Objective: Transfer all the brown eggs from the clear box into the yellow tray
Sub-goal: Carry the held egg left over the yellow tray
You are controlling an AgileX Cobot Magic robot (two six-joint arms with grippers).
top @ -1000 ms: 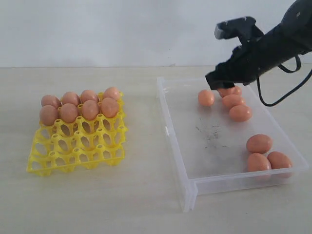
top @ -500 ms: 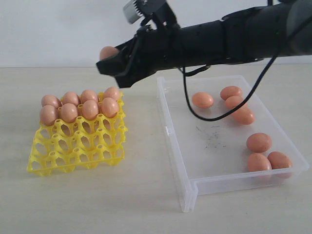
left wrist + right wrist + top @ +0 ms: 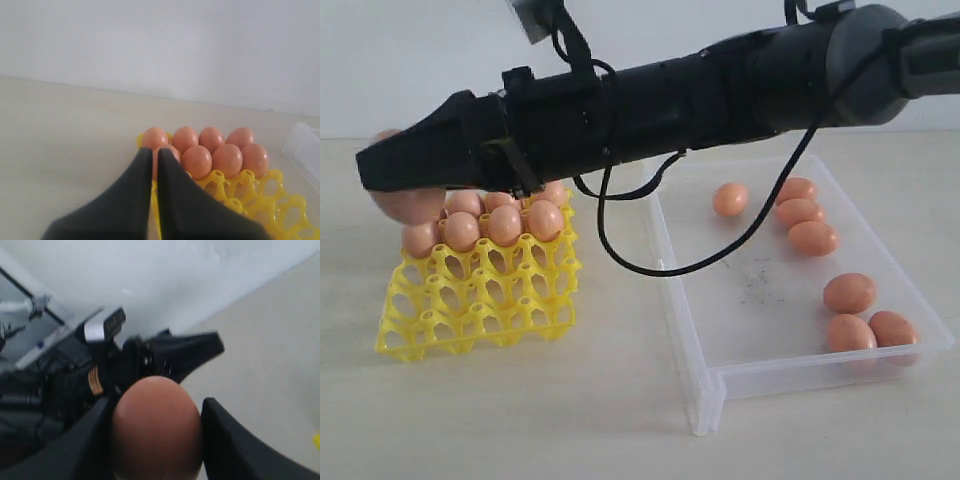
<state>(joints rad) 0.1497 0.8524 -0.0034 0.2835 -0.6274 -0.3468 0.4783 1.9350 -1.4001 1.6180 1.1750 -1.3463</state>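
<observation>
My right gripper (image 3: 390, 175) reaches across from the right and hangs high in front of the yellow tray (image 3: 470, 300). It is shut on a brown egg (image 3: 410, 205). In the right wrist view that egg (image 3: 156, 425) fills the space between both fingers. Several brown eggs (image 3: 485, 220) fill the tray's two back rows. Several more (image 3: 810, 235) lie in the clear box (image 3: 760, 310). My left gripper (image 3: 154, 152) is shut with nothing in it, just short of the tray's (image 3: 280, 200) filled rows (image 3: 210, 150).
The black right arm (image 3: 700, 95) and its dangling cable (image 3: 620, 255) span the view in front of the tray and the box's far-left part. The left arm's dark body (image 3: 75, 385) shows behind the held egg. A corner of the clear box (image 3: 302, 150) shows in the left wrist view.
The right arm has swung left from over the clear box to high in front of the tray, carrying an egg. The left gripper has stayed shut.
</observation>
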